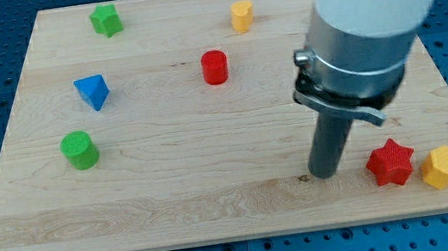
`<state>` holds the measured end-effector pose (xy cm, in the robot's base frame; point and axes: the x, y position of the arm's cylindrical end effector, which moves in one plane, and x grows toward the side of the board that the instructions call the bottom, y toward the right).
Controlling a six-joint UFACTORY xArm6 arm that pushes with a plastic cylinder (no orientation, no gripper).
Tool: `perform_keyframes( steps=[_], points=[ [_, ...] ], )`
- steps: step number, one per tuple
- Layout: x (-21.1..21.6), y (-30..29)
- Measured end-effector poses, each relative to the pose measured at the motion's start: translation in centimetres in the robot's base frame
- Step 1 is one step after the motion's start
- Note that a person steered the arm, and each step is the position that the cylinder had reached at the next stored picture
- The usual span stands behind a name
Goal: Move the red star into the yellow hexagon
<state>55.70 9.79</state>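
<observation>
The red star (390, 162) lies near the board's bottom right corner. The yellow hexagon (444, 167) sits just to its right, almost touching it. My tip (324, 175) rests on the board just left of the red star, a small gap apart. The rod rises from the tip into the large grey and white arm body, which hides part of the board's right side.
On the wooden board (172, 193) lie a red cylinder (215, 67) at centre top, a yellow block (242, 16) above it, a green star (106, 20) at top left, a blue triangle (93, 91) and a green cylinder (80, 150) at left.
</observation>
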Motion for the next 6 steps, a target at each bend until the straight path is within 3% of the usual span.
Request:
perform_keyframes(
  steps=[2, 6],
  points=[
    [-3.2, 0.6],
    [0.6, 6.8]
  ],
)
